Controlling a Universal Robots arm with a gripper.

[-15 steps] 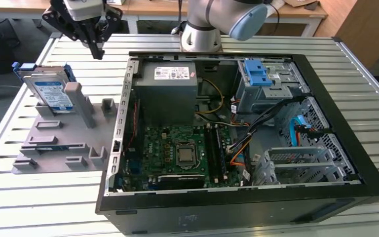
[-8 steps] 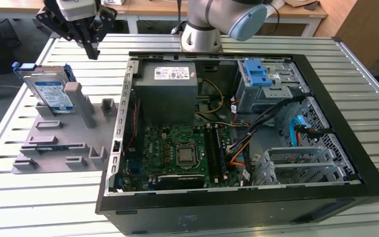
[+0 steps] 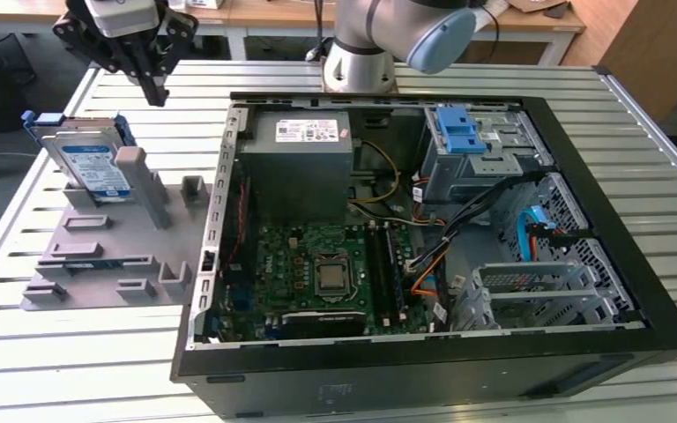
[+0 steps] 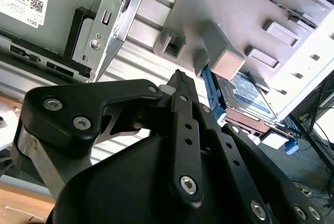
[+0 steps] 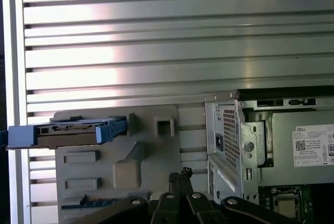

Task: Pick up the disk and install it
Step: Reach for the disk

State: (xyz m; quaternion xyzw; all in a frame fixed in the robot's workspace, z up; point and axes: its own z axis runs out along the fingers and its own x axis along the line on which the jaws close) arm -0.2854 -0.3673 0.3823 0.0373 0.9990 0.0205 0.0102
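The disk (image 3: 89, 163), a silver drive with a white-and-blue label and blue side rails, stands on edge in a grey holder (image 3: 103, 264) on the exterior view's left. My gripper (image 3: 154, 95) hangs above and behind the disk, well apart from it, fingers shut with nothing between them. In the first wrist view the disk (image 5: 68, 132) shows edge-on across the holder (image 5: 146, 151), off to one side of the gripper (image 5: 181, 174). The second wrist view has the gripper (image 4: 181, 78) close to the camera, with the disk (image 4: 245, 96) beyond it under a grey post.
An open computer case (image 3: 433, 352) lies in the middle of the slatted metal table (image 3: 33, 352), with a grey power supply (image 3: 303, 145), a motherboard (image 3: 315, 273) and a drive bay with a blue latch (image 3: 462, 132). The arm's base (image 3: 356, 62) stands behind the case.
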